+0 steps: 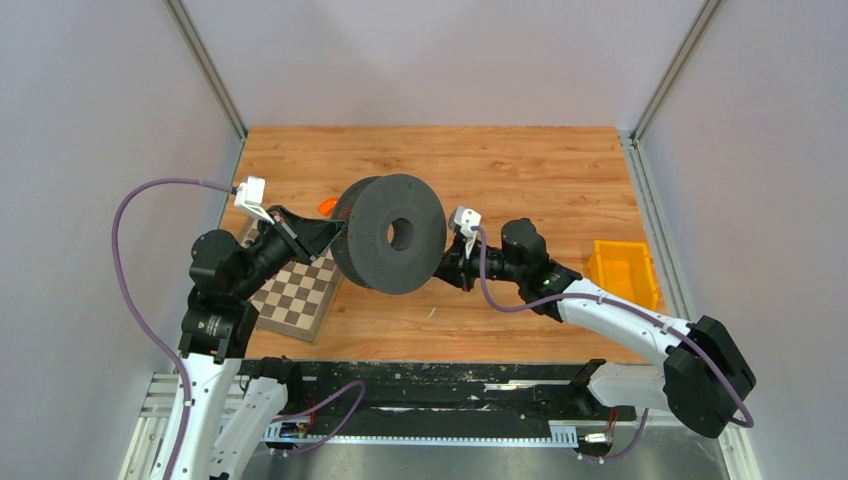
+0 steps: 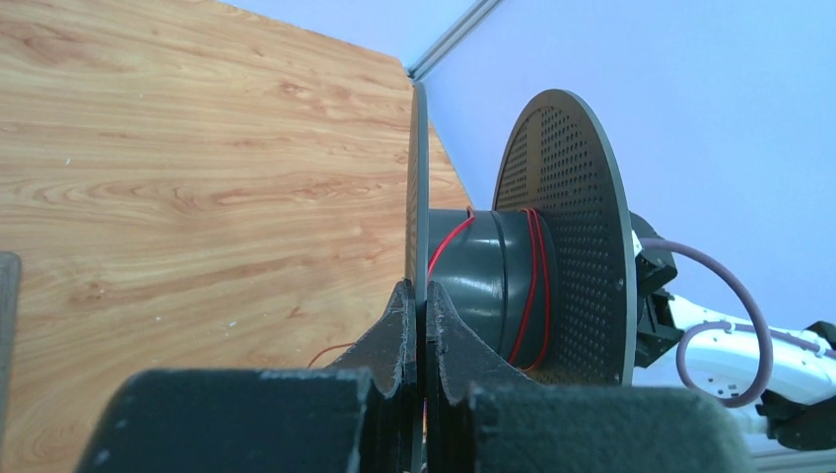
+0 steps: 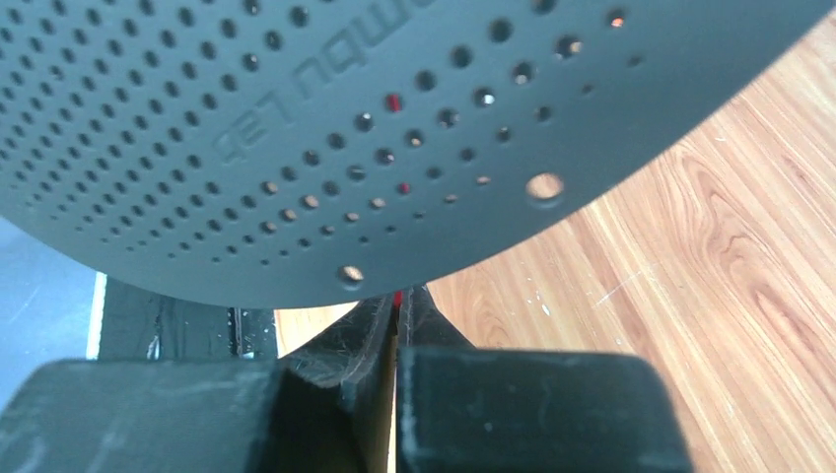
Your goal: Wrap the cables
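Black perforated plastic spool (image 1: 390,233), thin red wire (image 2: 537,286) on its core, between left gripper (image 1: 333,231) and right gripper (image 1: 445,266); checkered board (image 1: 300,292) left, yellow plastic bin (image 1: 622,272) far right.

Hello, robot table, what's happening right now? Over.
Left gripper shut on spool rim. Right gripper pinching red wire. Few turns wound on hub. Chessboard lies under left arm.

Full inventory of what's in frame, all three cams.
spool: one, black, perforated flanges, mid-table between the grippers
wire: one, red, a few turns on the spool hub
chessboard: one, brown and white, left, partly under the left arm
bin: one, yellow, right edge
small object: one, orange, behind the spool, can't identify
table: one, wood
left gripper: black, shut on a spool flange
right gripper: black, shut on the wire, by the other flange
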`<action>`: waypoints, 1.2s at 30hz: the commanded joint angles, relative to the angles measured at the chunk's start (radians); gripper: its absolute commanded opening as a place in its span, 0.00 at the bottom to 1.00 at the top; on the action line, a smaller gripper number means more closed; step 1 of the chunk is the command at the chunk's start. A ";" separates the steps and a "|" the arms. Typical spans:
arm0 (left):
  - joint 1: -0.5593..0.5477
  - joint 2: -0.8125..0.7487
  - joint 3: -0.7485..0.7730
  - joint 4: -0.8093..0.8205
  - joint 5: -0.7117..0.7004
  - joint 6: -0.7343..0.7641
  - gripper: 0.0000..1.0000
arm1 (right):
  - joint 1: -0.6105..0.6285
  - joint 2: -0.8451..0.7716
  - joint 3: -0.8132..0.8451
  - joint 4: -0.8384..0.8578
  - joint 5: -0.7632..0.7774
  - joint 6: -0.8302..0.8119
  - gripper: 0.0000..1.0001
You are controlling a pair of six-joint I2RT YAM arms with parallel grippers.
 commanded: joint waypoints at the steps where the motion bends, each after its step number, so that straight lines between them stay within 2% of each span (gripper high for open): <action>1: 0.010 -0.016 0.008 0.160 -0.022 -0.083 0.00 | -0.002 -0.031 -0.008 0.103 -0.049 0.066 0.04; 3: 0.009 -0.022 0.001 0.174 -0.027 -0.104 0.00 | -0.002 -0.024 -0.011 0.118 -0.058 0.080 0.10; 5: 0.011 -0.027 -0.004 0.185 -0.037 -0.119 0.00 | -0.002 -0.016 -0.018 0.136 -0.063 0.098 0.12; 8: 0.010 -0.032 -0.014 0.207 -0.043 -0.140 0.00 | -0.002 -0.006 -0.027 0.166 -0.073 0.120 0.01; 18: 0.010 -0.052 -0.070 0.280 -0.046 -0.216 0.00 | -0.002 -0.010 -0.076 0.345 -0.106 0.235 0.00; 22: 0.010 -0.067 -0.101 0.319 -0.097 -0.222 0.00 | -0.002 -0.027 -0.072 0.415 -0.191 0.352 0.00; 26: 0.010 -0.081 -0.159 0.384 -0.146 -0.300 0.00 | -0.002 -0.037 -0.102 0.606 -0.210 0.555 0.00; 32: 0.010 -0.094 -0.259 0.515 -0.230 -0.450 0.00 | 0.000 -0.036 -0.132 0.781 -0.043 0.788 0.00; 36: 0.010 -0.099 -0.333 0.601 -0.277 -0.566 0.00 | 0.004 0.006 -0.131 0.835 0.091 0.900 0.00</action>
